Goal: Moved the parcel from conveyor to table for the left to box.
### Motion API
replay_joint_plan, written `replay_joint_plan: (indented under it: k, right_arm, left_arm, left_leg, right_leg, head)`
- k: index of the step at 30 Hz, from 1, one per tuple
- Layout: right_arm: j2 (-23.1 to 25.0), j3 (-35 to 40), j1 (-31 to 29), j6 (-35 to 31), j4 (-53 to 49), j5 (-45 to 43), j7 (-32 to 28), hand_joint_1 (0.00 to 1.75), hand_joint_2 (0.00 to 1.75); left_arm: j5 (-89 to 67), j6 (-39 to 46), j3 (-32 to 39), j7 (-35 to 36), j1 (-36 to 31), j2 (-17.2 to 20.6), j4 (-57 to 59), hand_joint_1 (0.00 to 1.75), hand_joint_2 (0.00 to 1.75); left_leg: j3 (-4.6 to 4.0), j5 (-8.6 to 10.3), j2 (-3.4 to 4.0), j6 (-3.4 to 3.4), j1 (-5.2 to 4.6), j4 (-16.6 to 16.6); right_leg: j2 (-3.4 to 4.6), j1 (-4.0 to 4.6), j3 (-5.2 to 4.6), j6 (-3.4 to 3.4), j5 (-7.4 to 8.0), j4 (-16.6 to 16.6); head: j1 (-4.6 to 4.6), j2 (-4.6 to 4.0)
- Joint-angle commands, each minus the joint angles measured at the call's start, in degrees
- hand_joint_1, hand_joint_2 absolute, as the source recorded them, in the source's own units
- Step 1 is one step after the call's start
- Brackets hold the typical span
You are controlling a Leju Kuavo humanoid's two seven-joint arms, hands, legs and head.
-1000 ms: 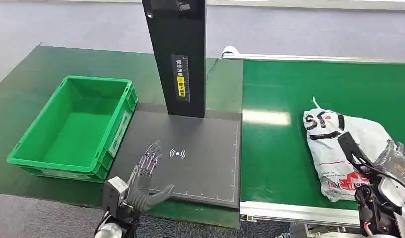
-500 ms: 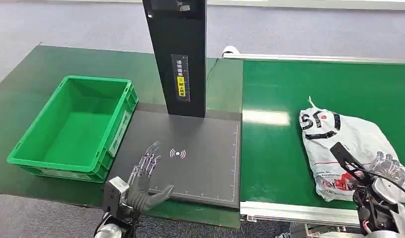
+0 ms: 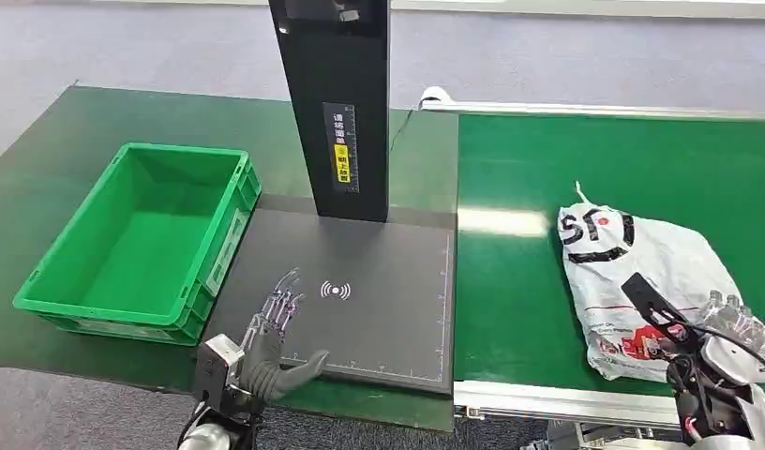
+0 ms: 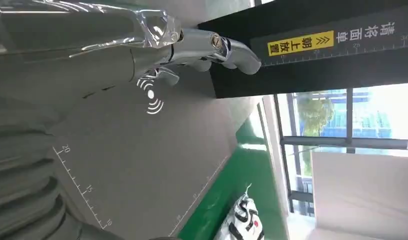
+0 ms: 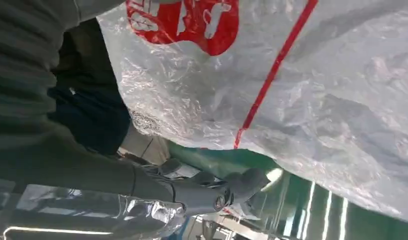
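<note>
The parcel (image 3: 641, 272), a white plastic mailer bag with black and red print, lies on the green conveyor belt (image 3: 519, 309) at the right. My right hand (image 3: 721, 337) sits at the parcel's near right corner, its black camera bracket reaching over the bag. In the right wrist view the parcel (image 5: 292, 90) lies close against the palm while the fingers (image 5: 202, 192) stretch out straight alongside it, not closed. My left hand (image 3: 266, 342) hovers open over the front edge of the dark scanner pad (image 3: 379, 319), fingers spread and holding nothing. The left wrist view catches the parcel (image 4: 244, 222) far off.
An empty green crate (image 3: 41, 291) stands on the dark green table (image 3: 41, 169) at the left. A black scanner post (image 3: 337, 103) rises behind the pad. The conveyor's metal frame (image 3: 547, 401) runs along its near edge.
The parcel has drifted left along the belt. My right hand has dropped lower and a little to the left, staying at the bag's corner. The left hand has not moved.
</note>
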Motion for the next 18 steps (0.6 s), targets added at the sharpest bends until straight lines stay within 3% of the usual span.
replay_joint_plan:
  k: [1,2,3,4,6,7,10,18]
  right_arm:
    - [0.23,3.10,2.63,8.87,0.17,-1.82,-5.82,0.00,1.75]
    - [0.38,3.07,3.54,11.19,-0.35,-3.82,-8.45,0.16,1.75]
    - [0.37,3.69,4.26,12.86,-0.91,-5.00,-10.09,1.43,1.75]
    - [0.17,4.24,5.07,13.37,-1.71,-5.87,-10.89,1.69,1.75]
    - [0.41,7.20,6.44,14.92,-4.46,-7.05,-14.49,1.75,1.75]
    - [1.08,8.52,6.68,13.85,-6.60,-6.25,-9.89,1.75,1.75]
    - [1.34,9.55,7.35,13.78,-9.51,-6.11,-7.14,1.75,1.75]
    - [0.07,12.58,10.02,16.19,-14.33,-10.41,-10.02,1.75,1.75]
  left_arm:
    - [-0.49,0.11,1.25,0.91,-1.07,0.11,1.37,0.00,1.75]
    - [-0.47,0.11,1.21,0.91,-1.35,0.14,1.85,0.00,1.75]
    - [-0.47,0.11,1.20,0.91,-1.58,0.20,2.11,0.00,1.75]
    - [-0.41,0.09,1.31,0.93,-1.65,0.26,2.19,0.00,1.75]
    - [-0.38,0.72,2.14,1.09,-1.28,0.62,1.43,0.00,1.75]
    - [-0.35,0.74,2.27,1.08,-0.95,0.83,1.09,0.00,1.75]
    - [-0.29,0.82,2.45,1.08,-0.40,0.70,0.50,0.00,1.75]
    - [-0.26,0.87,2.84,1.20,-0.42,0.26,0.24,0.00,1.75]
  left_leg:
    - [0.02,0.07,-0.03,-0.01,0.00,-0.10]
    - [0.04,0.06,-0.05,-0.02,0.01,-0.10]
    - [0.04,0.04,-0.02,-0.02,0.04,-0.07]
    - [0.05,0.07,-0.06,-0.02,0.02,-0.12]
    - [0.02,0.07,-0.07,-0.02,0.03,-0.09]
    - [0.03,0.05,-0.02,-0.02,0.03,-0.07]
    - [0.04,0.05,0.17,-0.03,0.04,-0.09]
    - [0.11,0.02,0.11,-0.01,0.03,-0.06]
  right_leg:
    - [0.08,0.00,0.00,-0.02,0.08,-0.11]
    - [0.03,0.01,0.04,-0.02,0.06,-0.10]
    - [0.06,0.04,0.04,-0.02,0.06,-0.10]
    - [0.04,0.01,0.05,-0.03,0.07,-0.11]
    - [0.02,0.03,0.02,-0.03,0.07,-0.10]
    - [0.05,0.03,0.02,-0.02,0.06,-0.08]
    - [0.24,0.04,-0.02,-0.03,0.11,-0.09]
    - [0.14,0.03,0.05,-0.02,0.04,-0.06]
  head:
    - [0.00,0.00]
    - [-0.02,0.00]
    - [0.00,0.00]
    - [-0.02,0.00]
    - [0.00,0.00]
    - [-0.04,0.00]
    - [0.00,0.00]
    - [-0.02,0.00]
